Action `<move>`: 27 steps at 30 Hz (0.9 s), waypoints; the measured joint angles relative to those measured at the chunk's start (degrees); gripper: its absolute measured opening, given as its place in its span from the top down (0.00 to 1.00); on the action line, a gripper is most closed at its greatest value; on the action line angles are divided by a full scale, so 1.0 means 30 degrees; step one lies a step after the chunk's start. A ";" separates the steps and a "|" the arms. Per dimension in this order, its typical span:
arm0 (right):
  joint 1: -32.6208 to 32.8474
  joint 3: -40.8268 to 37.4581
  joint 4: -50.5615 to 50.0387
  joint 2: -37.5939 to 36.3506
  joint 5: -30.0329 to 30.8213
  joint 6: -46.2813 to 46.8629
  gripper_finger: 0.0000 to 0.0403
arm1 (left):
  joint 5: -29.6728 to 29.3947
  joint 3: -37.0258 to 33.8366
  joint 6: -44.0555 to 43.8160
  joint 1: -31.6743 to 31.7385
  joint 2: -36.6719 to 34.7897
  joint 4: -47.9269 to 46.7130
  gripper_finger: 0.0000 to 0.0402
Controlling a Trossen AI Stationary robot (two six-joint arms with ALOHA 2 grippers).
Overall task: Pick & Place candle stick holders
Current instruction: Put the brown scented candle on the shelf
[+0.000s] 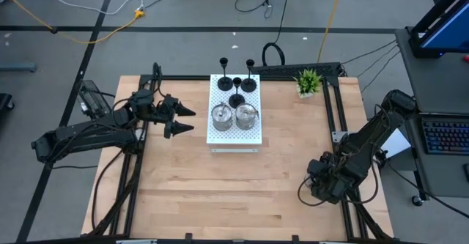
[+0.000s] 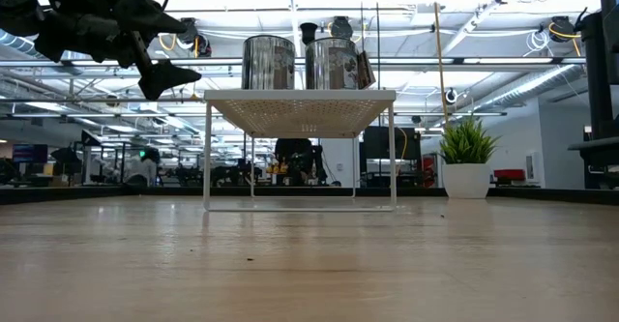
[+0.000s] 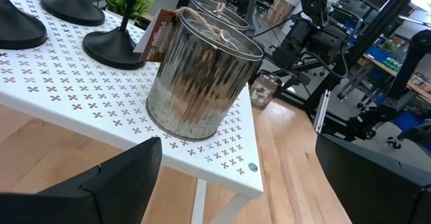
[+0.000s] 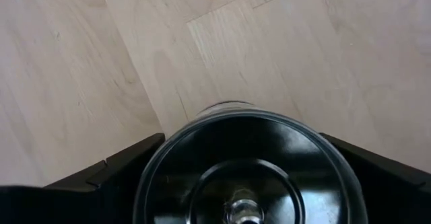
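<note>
Two claws: my left claw (image 1: pixel 183 119) is hanging just off the left edge of the white board (image 1: pixel 234 135), fingers spread wide and holding nothing; my right claw (image 1: pixel 322 182) is pointing down at the table (image 1: pixel 220 200), well away from the board's right front corner.
Key relation: the near silver holder (image 3: pixel 199 83) is standing straight ahead of my left claw, just inside the board's left edge. The left arm is by far the nearer one.
Long axis: the holder is standing upright while my left fingers are lying level, so I am judging a sideways reach around its wall to be the way in.
Rest on the board: a second silver holder (image 1: pixel 246 114) is standing close beside the first, with three black holders (image 1: pixel 237 100) grouped behind them toward the board's far edge.
Right claw's thing: a round dark-rimmed holder (image 4: pixel 246 163) is sitting between my right fingers, seen from above. I cannot tell whether they are pressing on it yet, and it is possibly the third silver one.
Materials: the silver holders are looking ribbed, mirror-bright and likely slippery, with twine and a tag at the top.
Shapes: the black ones are showing matte round bases with thin stems; the board is perforated and raised on legs.
</note>
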 joint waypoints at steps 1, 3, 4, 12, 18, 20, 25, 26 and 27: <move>0.0000 0.0001 -0.0007 0.0000 0.0000 0.0012 0.11 | 0.0000 -0.0007 0.0000 0.0000 0.0000 0.0000 0.01; 0.0000 0.0007 -0.0001 0.0000 0.0007 0.0020 0.14 | 0.0000 -0.0007 0.0000 0.0000 0.0000 0.0000 0.01; 0.0000 0.0007 0.0000 -0.0007 0.0014 0.0027 0.16 | 0.0000 -0.0007 0.0000 0.0000 0.0000 0.0000 0.01; 0.0000 0.0007 0.0000 -0.0007 0.0029 0.0034 0.18 | 0.0000 0.0000 0.0000 -0.0004 0.0000 0.0000 0.01; 0.0000 0.0007 0.0000 -0.0007 0.0036 -0.0046 0.19 | 0.0000 -0.0007 0.0148 0.0000 0.0003 0.0003 0.01; 0.0000 0.0007 -0.0007 -0.0007 0.0015 -0.0053 0.19 | 0.0000 -0.0006 0.0168 -0.0002 0.0000 0.0000 0.01; -0.0002 0.0015 -0.0233 -0.0015 -0.0582 -0.0017 0.16 | 0.0000 -0.0007 0.0175 0.0000 0.0003 0.0000 0.01; 0.0000 0.0015 -0.0271 -0.0015 -0.0897 -0.0033 0.15 | 0.0000 -0.0004 0.0175 0.0000 0.0004 0.0002 0.01; 0.0000 0.0015 -0.0375 -0.0015 -0.1118 -0.0031 0.13 | 0.0000 -0.0007 0.0175 0.0000 0.0003 0.0005 0.01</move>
